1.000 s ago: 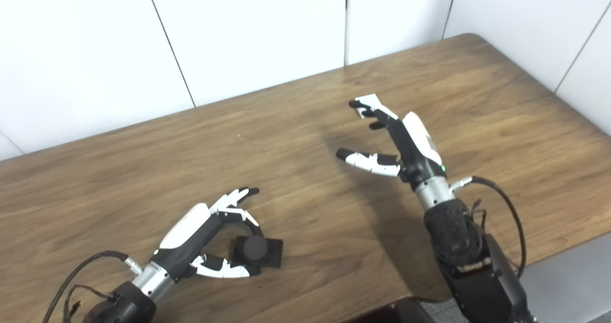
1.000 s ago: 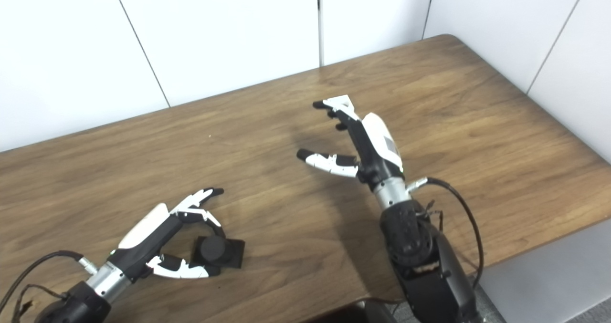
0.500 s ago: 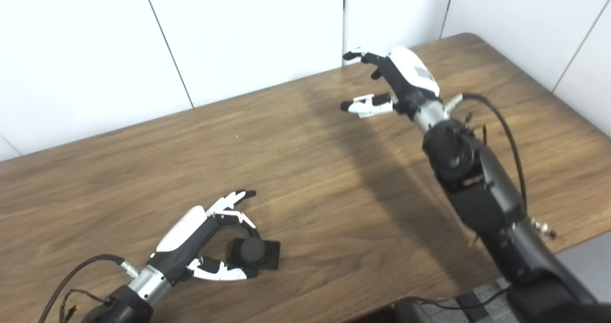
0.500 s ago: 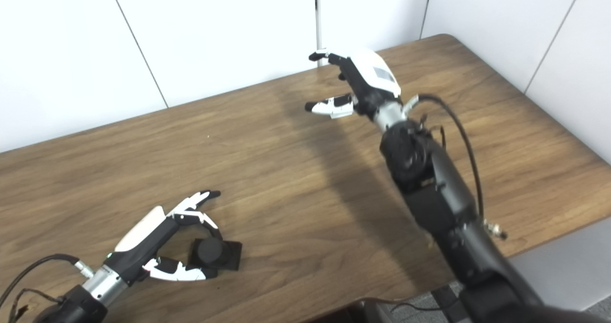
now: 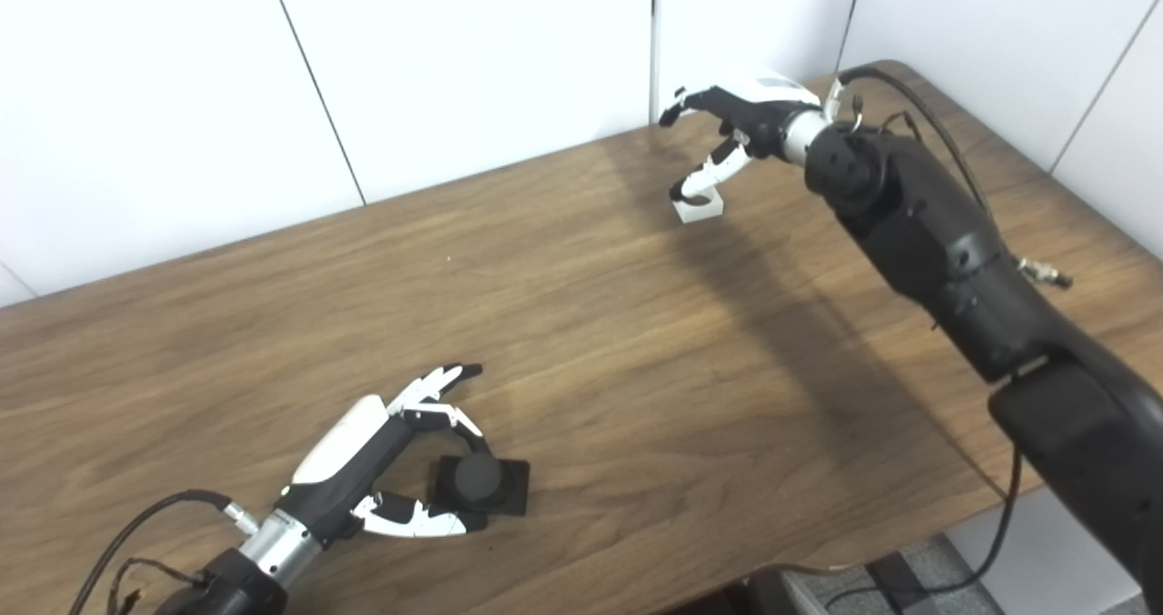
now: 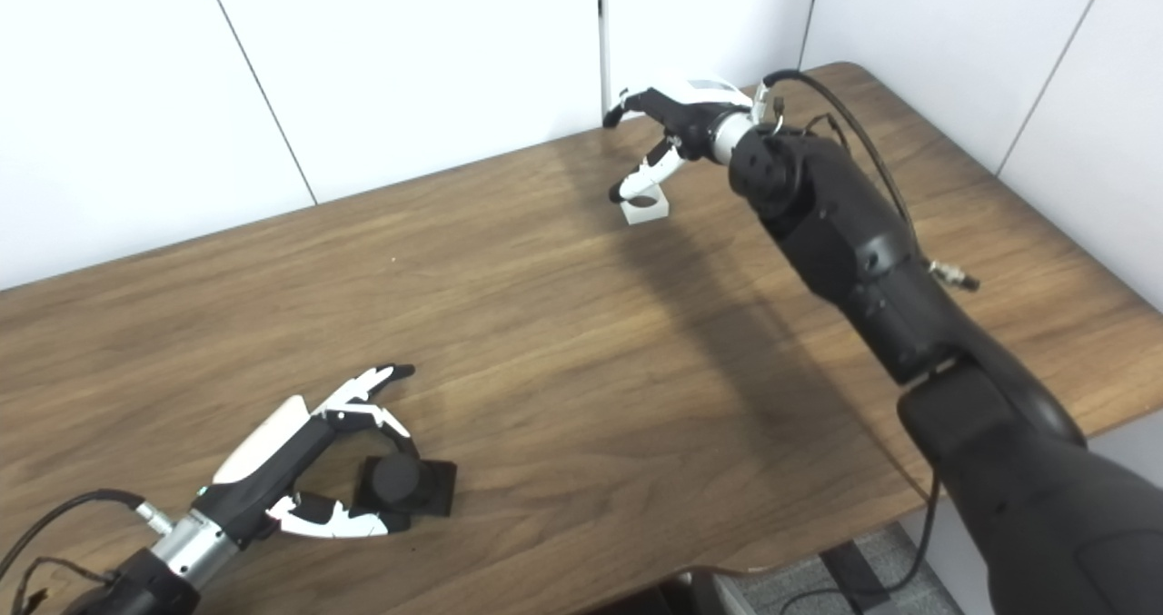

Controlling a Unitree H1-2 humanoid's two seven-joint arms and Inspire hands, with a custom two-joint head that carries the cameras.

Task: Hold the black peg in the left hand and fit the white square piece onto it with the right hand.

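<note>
The right hand [image 5: 740, 120] is reaching over the white square piece [image 5: 698, 208] at the far side of the wooden table [image 5: 591, 324], fingers spread, thumb touching it, not yet gripping. The left hand [image 5: 386, 470] is holding the black peg [image 5: 479, 485] near the front edge. I judge the right hand's grasp is next

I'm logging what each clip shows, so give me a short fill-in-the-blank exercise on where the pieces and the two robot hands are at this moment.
1. The black peg lies near the table's ____ edge, in the left robot hand.
2. The white piece lies near the table's ____ edge.
3. The robot hand reaching over the white piece is the ____ one.
4. The peg's base is ____ in shape.

Missing words: near (front); far (back); right; square
</note>
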